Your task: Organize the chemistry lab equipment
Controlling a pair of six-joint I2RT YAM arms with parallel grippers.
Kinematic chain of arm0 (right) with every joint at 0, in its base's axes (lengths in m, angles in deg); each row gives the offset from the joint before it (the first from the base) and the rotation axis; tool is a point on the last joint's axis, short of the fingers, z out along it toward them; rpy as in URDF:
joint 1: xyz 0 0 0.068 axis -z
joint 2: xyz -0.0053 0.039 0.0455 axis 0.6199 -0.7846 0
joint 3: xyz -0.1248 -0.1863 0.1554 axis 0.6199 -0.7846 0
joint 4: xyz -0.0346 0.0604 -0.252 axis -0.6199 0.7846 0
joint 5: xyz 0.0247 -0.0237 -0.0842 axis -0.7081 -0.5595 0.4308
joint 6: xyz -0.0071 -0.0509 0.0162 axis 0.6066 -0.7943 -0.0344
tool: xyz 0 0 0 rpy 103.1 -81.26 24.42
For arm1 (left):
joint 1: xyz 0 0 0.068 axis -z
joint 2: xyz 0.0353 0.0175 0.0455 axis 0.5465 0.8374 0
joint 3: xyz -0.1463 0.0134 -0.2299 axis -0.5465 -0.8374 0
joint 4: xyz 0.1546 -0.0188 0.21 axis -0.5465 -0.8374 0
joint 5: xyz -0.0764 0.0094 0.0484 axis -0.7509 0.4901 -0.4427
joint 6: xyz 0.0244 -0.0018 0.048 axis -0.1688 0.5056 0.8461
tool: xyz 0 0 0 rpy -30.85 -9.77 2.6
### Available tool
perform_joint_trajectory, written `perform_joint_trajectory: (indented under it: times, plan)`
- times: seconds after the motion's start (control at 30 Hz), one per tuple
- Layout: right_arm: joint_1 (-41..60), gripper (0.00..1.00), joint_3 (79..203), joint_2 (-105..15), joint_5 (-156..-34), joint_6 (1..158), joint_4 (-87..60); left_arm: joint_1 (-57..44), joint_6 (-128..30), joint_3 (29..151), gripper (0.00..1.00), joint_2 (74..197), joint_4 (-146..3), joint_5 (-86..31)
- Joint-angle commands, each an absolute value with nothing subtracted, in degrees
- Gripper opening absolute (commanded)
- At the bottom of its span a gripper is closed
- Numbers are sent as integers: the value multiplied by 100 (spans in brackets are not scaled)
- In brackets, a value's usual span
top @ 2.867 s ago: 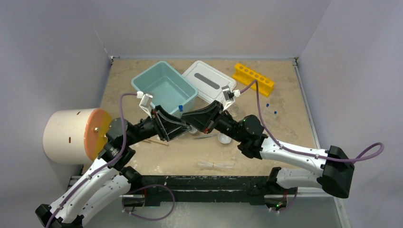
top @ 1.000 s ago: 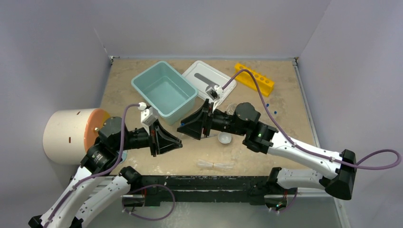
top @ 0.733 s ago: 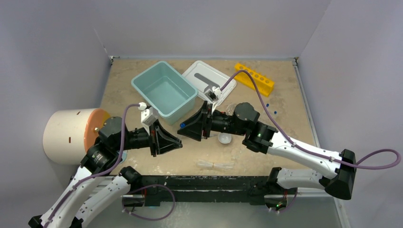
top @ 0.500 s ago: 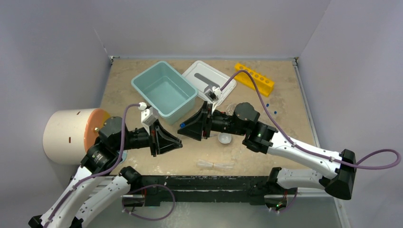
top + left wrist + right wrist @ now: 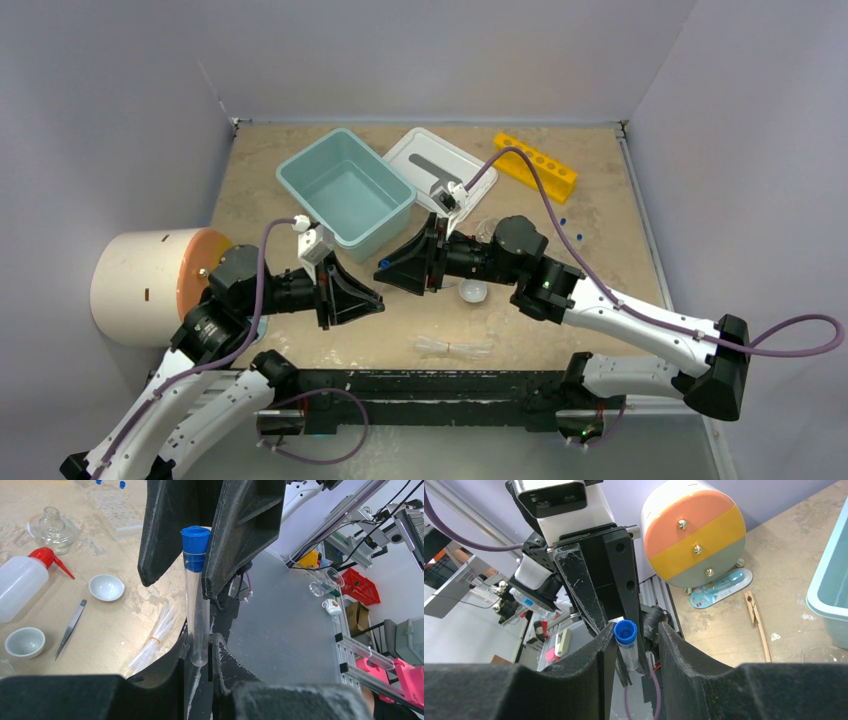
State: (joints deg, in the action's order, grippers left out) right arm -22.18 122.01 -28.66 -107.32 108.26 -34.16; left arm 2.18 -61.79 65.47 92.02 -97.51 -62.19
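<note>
A clear tube with blue cap [image 5: 196, 605] is gripped at its lower end by the left pincer [image 5: 199, 649] and held above the near middle of the table [image 5: 610, 255]. Its cap is flanked by the narrowly parted right pincer [image 5: 637, 628], with a gap seen on one side. Bare stone-patterned surface is seen below the meeting. A white bowl [image 5: 106, 587], metal tweezers [image 5: 70, 628], a squeeze bottle [image 5: 20, 587] and bundled clear tubes [image 5: 156, 639] are laid nearby. The teal tub [image 5: 345, 192] stands behind, and grey walls [image 5: 450, 60] close in the far and side edges.

Open teal tub [image 5: 345, 190], white lid [image 5: 455, 158] lying just beside it, cream orange-faced cylinder [image 5: 135, 285] at left
</note>
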Motion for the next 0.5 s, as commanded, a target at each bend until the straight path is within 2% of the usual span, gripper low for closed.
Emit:
perform_joint_trajectory:
  times: [0.0, 0.1, 0.2, 0.3, 0.37, 0.4, 0.47]
  plan:
    - [-2249, 37, 12313, -2653, -10878, 10779, -3780, 200, -6035, 6608, 0, 9206, -9536, -6258]
    - [-2244, 34, 12294, -2645, -10869, 10787, -3788, 194, -6037, 6589, 0, 9202, -9527, -6250]
    - [-2250, 21, 12279, -2636, -10871, 10783, -3809, 198, -6027, 6562, 0, 9206, -9518, -6261]
    - [-2250, 0, 12268, -2633, -10852, 10785, -3823, 196, -6026, 6537, 0, 9210, -9513, -6249]
    - [-2247, 0, 12250, -2625, -10851, 10788, -3838, 194, -6030, 6530, 0, 9214, -9523, -6232]
    - [-2248, 0, 12240, -2608, -10851, 10787, -3844, 196, -6034, 6520, 2, 9217, -9536, -6203]
    - [-2244, 0, 12216, -2570, -10792, 10772, -3819, 197, -6047, 6524, 21, 9208, -9548, -6123]
